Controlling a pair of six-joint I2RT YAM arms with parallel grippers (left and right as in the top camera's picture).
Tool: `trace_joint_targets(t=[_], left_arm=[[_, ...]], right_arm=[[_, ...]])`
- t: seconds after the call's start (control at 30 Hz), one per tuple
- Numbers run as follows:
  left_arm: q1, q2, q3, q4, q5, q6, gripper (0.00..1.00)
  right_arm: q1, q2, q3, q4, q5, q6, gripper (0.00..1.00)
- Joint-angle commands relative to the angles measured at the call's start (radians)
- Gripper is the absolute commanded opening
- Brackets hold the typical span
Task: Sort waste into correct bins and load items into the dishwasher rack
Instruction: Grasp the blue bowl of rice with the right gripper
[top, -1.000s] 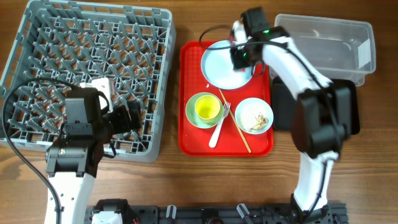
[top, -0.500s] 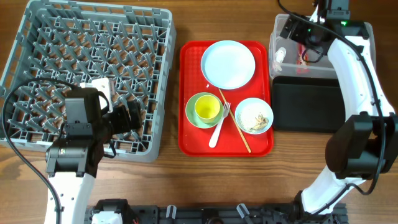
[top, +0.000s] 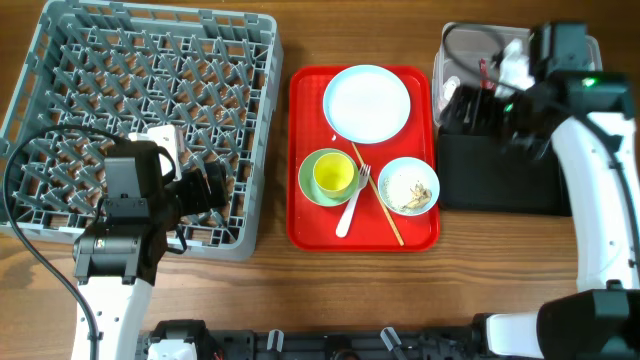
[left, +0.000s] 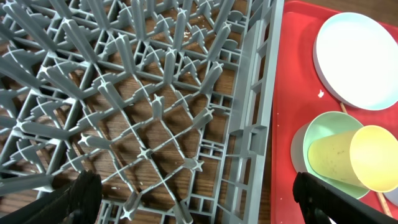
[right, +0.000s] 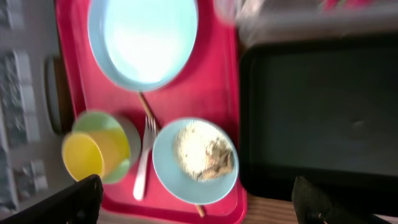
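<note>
While left gripper (left: 196, 198) waits spread, right gripper (right: 196, 200), also spread, moved off tub (top: 462, 40) over black tray (right: 311, 106)

The grey pegged rack (top: 150, 70) sits at the left. The white plate (top: 367, 103) lies flat. Just beside it, the green bowl (top: 308, 185) holds the tilted yellow cup (top: 334, 175). The white bowl (top: 390, 172) carries pale leftovers (top: 410, 192). The fork (top: 350, 210) lies between the bowls. The black tray (top: 500, 185) adjoins the clear tub (top: 447, 70), which holds a white scrap (top: 449, 92) and a red wrapper (top: 487, 68).
</note>
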Motion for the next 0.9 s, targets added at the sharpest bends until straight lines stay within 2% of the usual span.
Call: trace_joint_targets(t=[0.0,0.07,0.2,0.33,0.47,0.7,0.87], left_arm=[[0.007,-0.002,0.021,0.002,0.019,0.013,1.00],[0.007,-0.002,0.021,0.002,0.019,0.013,1.00],[0.007,-0.002,0.021,0.002,0.019,0.013,1.00],[0.007,-0.002,0.021,0.002,0.019,0.013,1.00],[0.007,-0.002,0.021,0.002,0.019,0.013,1.00],[0.007,-0.002,0.021,0.002,0.019,0.013,1.00],[0.007,-0.002,0.021,0.002,0.019,0.013,1.00]], right_arm=[[0.107,-0.055,-0.130,0.023,-0.022,-0.031,0.94],[0.182,-0.053,-0.182,0.050,0.031,-0.022,0.89],[0.347,-0.042,-0.260,0.151,0.158,0.063,0.88],[0.480,0.008,-0.331,0.259,0.224,0.137,0.79],[0.529,0.079,-0.379,0.355,0.222,0.190,0.67],[0.546,0.217,-0.379,0.410,0.275,0.261,0.53],[0.546,0.230,-0.380,0.414,0.327,0.339,0.29]])
